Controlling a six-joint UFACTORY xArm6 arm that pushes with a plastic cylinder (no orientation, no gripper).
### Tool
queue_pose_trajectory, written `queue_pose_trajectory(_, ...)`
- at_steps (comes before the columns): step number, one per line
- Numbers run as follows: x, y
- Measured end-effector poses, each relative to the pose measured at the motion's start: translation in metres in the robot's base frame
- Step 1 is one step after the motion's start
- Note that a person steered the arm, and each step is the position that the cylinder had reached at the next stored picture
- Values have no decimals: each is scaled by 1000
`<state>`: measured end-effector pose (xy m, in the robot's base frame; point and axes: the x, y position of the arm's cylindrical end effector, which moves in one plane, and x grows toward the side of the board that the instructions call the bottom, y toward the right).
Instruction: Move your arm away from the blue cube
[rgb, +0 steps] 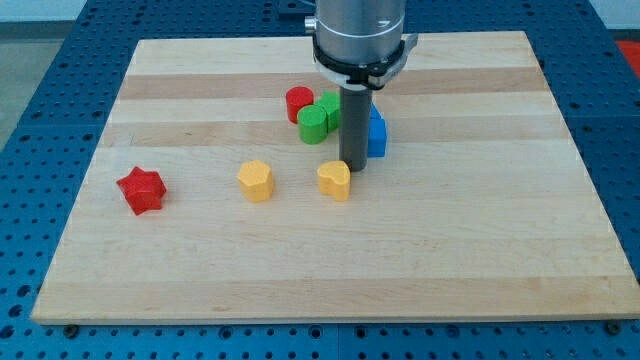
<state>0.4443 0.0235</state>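
Nearest the view's bottom, a red star (140, 190), a yellow block (256, 180) and a yellow heart (335, 180) are seen on the wooden board (500, 250). My tip (352, 167) is set just above-right of the heart, w/ no fingers fitted & nothing held. Behind the rod, the blue cube (377, 134) is partly hidden at its right; a green block (314, 123) and red cylinder (299, 101) are seen further back, to the left.

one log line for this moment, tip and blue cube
tip: beside yellow heart | blue cube: behind rod, close | retreat: not yet done
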Motion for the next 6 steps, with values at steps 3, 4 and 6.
queue_pose_trajectory(3,86,152)
queue_pose_trajectory(4,116,151)
queue_pose_trajectory(6,100,96)
